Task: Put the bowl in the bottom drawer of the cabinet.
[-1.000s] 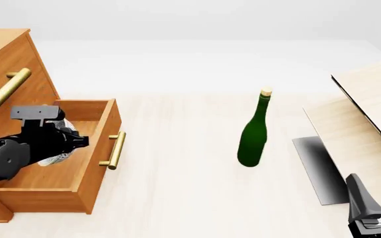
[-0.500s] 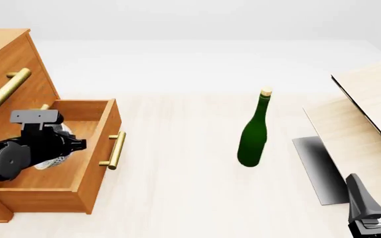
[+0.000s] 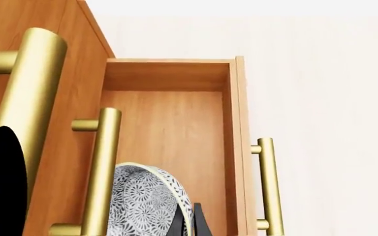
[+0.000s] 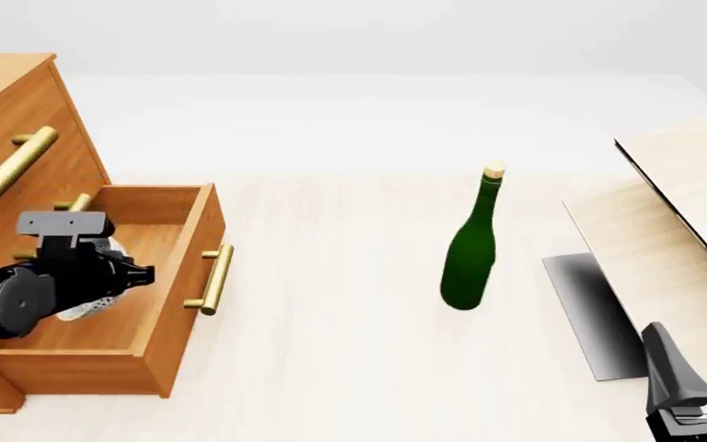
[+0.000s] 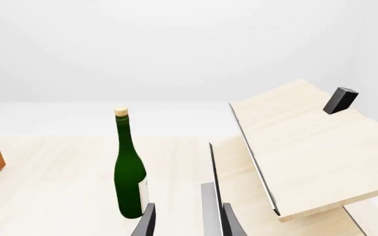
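Bowl [image 3: 146,206] sits pinched at its rim in my left tool [image 4: 98,269], hanging inside the pulled-out bottom drawer [image 4: 179,241] of the cabinet [image 4: 10,101] at about 9 o'clock in the front view. My right tool [image 4: 698,368] idles at 5 o'clock with fingers apart, gripping nothing, the green bottle [image 4: 470,249] upright on the table [image 4: 353,350] near the centre.

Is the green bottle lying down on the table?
No, the green bottle stands upright on the table in the front view, with its cork at the top.
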Controlling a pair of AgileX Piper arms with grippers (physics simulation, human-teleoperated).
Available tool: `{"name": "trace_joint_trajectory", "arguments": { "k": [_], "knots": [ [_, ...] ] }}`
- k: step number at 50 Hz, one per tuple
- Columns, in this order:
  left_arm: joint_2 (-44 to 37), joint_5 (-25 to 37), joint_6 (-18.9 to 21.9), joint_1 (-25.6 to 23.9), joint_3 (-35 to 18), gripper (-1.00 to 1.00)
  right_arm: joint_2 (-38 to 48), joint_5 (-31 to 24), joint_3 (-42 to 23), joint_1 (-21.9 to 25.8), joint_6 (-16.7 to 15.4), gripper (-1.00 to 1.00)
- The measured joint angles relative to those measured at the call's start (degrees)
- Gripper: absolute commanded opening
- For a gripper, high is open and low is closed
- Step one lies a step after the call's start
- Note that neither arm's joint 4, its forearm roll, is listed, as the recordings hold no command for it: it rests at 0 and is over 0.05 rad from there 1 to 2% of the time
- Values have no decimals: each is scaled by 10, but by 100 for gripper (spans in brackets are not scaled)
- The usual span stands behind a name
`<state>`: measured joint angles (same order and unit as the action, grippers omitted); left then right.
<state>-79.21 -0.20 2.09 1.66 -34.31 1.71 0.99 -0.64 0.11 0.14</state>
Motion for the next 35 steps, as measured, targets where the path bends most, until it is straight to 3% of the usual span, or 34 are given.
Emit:
{"name": "trace_joint_trajectory", "arguments": {
  "k": [30, 31, 35],
  "knots": [
    [-16, -23, 14, 13, 9, -100, 0, 0, 0, 0, 0, 100],
    [-17, -24, 13, 12, 9, 100, 0, 0, 0, 0, 0, 100],
    [-18, -26, 11, 10, 8, 100, 0, 0, 0, 0, 0, 100]
  ]
}}
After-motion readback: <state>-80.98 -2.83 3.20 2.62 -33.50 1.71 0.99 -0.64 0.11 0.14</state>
